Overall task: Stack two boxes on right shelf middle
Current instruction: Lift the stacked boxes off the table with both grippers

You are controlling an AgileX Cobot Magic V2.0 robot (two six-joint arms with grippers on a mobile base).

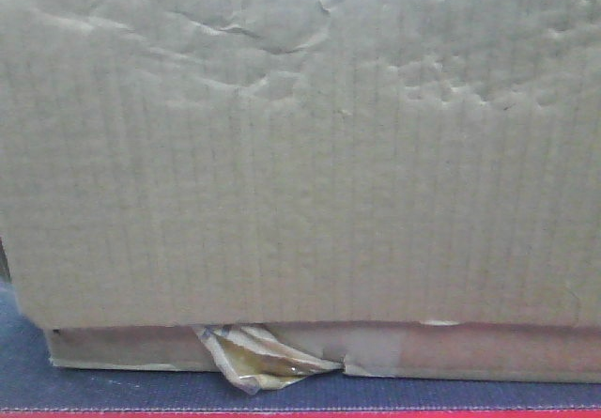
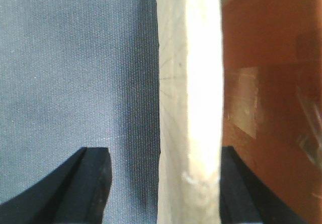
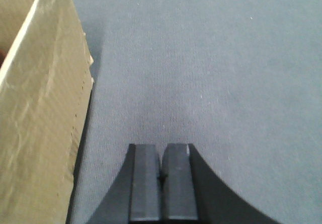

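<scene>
The large brown box (image 1: 300,155) fills the front view and rests on the flat thin box (image 1: 470,352), which has crumpled yellowish tape (image 1: 254,357) sticking out at its front. My left gripper (image 2: 162,153) is open and straddles a bright cardboard wall (image 2: 188,83) of a box. The right finger is against that wall on the brown inner side, and the left finger stands apart over the fabric. My right gripper (image 3: 162,148) is shut on nothing, hovering over fabric with a box side (image 3: 35,108) to its left. The shelf is out of view.
Both boxes stand on a dark grey-blue fabric surface (image 1: 94,390), seen also under the left gripper (image 2: 75,58) and the right gripper (image 3: 211,58). A red strip (image 1: 300,414) runs along its front edge. Inside the box a patch of clear tape (image 2: 244,100) shows.
</scene>
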